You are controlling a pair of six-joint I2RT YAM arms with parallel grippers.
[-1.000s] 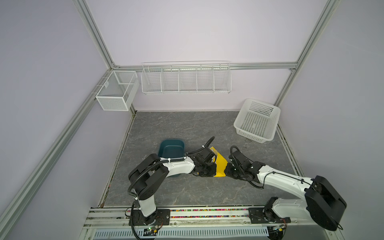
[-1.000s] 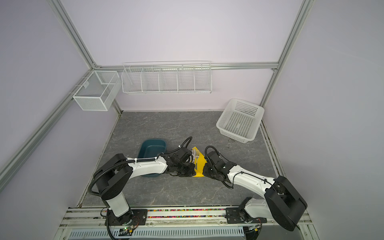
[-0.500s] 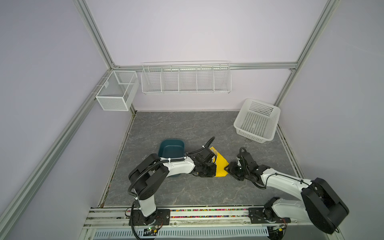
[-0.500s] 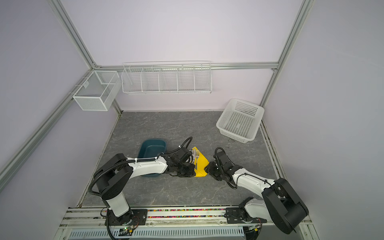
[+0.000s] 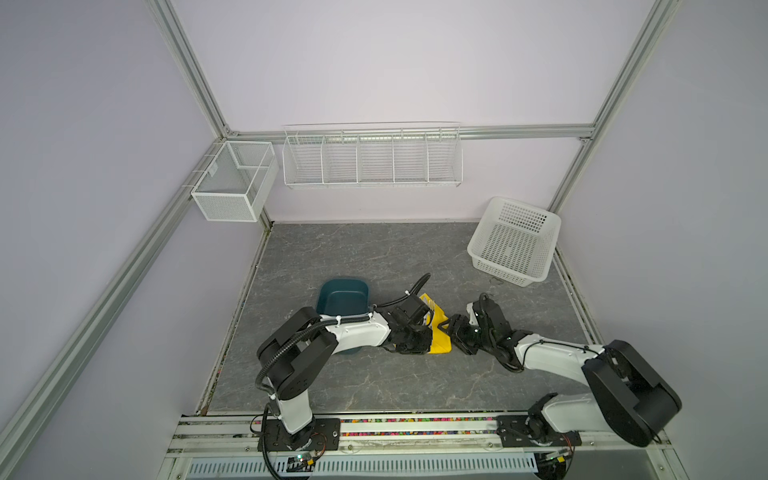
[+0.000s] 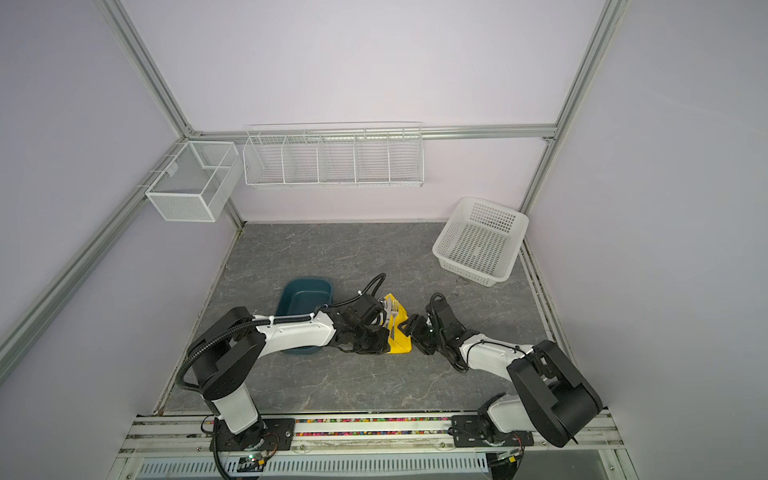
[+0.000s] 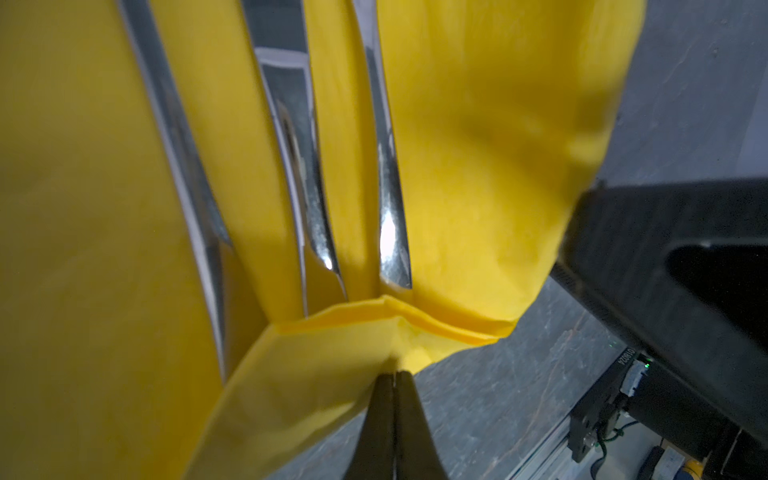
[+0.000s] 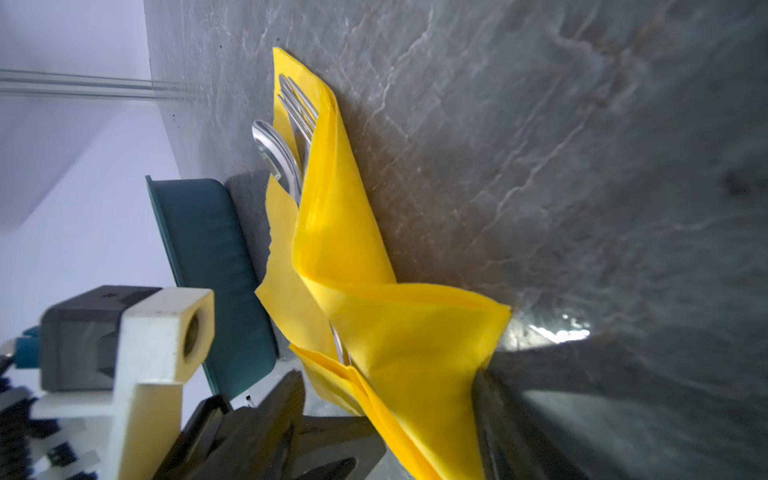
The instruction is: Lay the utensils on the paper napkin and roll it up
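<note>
Showing the scene from above, both top views place the bright yellow thin paper napkin (image 5: 438, 336) (image 6: 400, 338) near the front middle of the grey marbled tabletop (image 5: 374, 257). It lies between the two arms and just right of the dark teal rectangular plastic tray (image 5: 343, 297). The slim shiny silver metal utensils (image 6: 392, 311) lie on the napkin, their heads pointing toward the back wall.

In the left wrist view three silver handles (image 7: 307, 166) run side by side across the yellow sheet, and a flap of the sheet is folded up over their ends. The left gripper (image 7: 395, 386) has its fingertips pressed together on the edge of that flap, pinching the paper.

In the right wrist view one side of the napkin (image 8: 374, 332) is folded over the utensils. The fork tines (image 8: 299, 108) and the spoon bowl (image 8: 274, 149) lie bare at the far end; the knife cannot be told apart there. The right gripper (image 8: 390, 415) has its fingers spread, one on each side of the napkin's near folded corner. Whether either finger touches the paper cannot be told.

A white perforated plastic basket (image 5: 515, 241) stands well apart at the back right corner.
</note>
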